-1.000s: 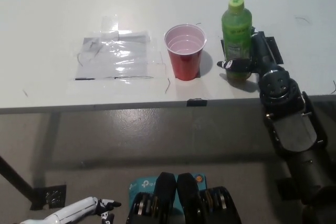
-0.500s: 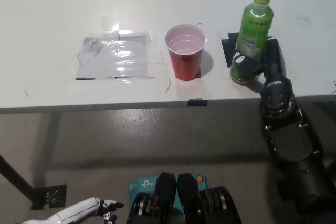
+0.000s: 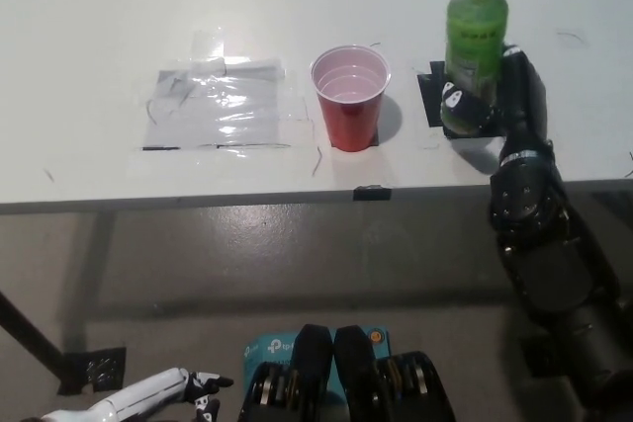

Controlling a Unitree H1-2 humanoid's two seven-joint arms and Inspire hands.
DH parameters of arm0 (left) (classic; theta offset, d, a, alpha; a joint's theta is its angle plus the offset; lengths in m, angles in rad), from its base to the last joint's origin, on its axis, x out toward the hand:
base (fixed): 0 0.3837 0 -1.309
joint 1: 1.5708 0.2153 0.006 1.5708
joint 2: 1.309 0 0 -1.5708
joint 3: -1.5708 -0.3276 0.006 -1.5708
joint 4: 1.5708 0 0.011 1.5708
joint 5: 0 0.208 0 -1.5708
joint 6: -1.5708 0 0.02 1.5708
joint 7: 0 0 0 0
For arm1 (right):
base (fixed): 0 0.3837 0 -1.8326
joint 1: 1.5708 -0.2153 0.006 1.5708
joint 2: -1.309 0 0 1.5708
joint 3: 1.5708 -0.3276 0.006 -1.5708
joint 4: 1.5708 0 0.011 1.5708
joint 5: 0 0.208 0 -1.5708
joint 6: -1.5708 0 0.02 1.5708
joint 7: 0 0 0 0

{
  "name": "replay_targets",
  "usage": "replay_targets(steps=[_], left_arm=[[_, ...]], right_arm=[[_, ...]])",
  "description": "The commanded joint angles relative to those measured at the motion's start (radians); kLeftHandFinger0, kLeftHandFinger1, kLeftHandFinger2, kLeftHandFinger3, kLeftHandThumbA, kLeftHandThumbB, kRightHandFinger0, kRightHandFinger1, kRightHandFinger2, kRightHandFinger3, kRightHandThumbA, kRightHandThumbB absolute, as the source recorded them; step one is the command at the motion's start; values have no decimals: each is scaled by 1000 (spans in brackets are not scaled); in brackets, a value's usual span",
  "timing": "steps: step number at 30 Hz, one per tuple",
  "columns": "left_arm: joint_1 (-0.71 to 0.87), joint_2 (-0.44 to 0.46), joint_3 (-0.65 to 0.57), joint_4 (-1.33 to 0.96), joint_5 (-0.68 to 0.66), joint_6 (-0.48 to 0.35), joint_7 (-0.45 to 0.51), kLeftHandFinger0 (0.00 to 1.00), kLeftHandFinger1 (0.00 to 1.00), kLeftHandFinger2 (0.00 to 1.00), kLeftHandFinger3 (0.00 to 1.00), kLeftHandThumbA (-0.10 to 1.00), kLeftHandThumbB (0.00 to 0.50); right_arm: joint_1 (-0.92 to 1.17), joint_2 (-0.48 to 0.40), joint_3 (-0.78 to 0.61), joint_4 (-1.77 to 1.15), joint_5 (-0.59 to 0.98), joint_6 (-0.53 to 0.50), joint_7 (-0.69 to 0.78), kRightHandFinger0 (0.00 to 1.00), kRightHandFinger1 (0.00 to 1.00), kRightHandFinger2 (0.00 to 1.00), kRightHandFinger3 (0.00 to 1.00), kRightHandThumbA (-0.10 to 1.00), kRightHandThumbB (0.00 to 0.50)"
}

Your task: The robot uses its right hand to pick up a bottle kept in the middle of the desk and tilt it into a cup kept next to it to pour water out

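- Bottle: green, with a lighter green cap and a label round its middle, standing close to upright at the right side of the white desk. Its lower part is wrapped by the black right hand, so whether its base touches the desk cannot be told. A soft shadow lies on the surface just below and right of it.
- Right hand: closed around the lower part of the bottle, with pale-tipped fingers showing on the side facing the cup and the rest of the hand behind and to the right of the bottle. The black right arm runs up from the bottom right corner, over the desk's front edge, to the hand.
- Black patch: a dark square marker on the desk, partly hidden beneath the bottle and the hand.
- Red cup: upright and open-topped, near the middle of the desk, to the left of the bottle with a clear gap between them. Its inside is pale; whether it holds anything cannot be told.
- Clear taped sheet: lies flat on the desk left of the cup, shiny and wrinkled, close to the cup but not under it.
- Small dark tab: sits at the desk's front edge, below the cup.
- White left hand: rests low at the bottom left of the view, well below the desk and over the grey floor, empty, its fingers loosely extended and apart.
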Motion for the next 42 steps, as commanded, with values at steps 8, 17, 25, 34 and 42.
replay_targets(steps=[8,17,25,34,42], left_arm=[[-14,24,8,-14,9,24,-26,1000,1000,1000,1000,1000,384],[-23,23,7,-5,7,21,-30,1000,1000,1000,1000,1000,421],[-22,21,1,-10,11,24,-35,1000,1000,1000,1000,1000,399],[-27,27,2,-10,11,15,-33,1000,1000,1000,1000,1000,411],[-36,28,-2,-15,16,22,-41,1000,1000,1000,1000,1000,434]], right_arm=[[-153,-182,261,-5,-254,-176,27,0,0,0,417,-100,49],[-195,-261,334,18,-314,-156,93,0,0,25,344,-73,31],[-228,-265,350,27,-368,-70,186,0,51,247,379,-48,83],[-311,-267,383,62,-447,0,267,0,34,208,387,-62,120],[-369,-281,472,95,-549,-34,279,0,21,218,54,-100,113]])
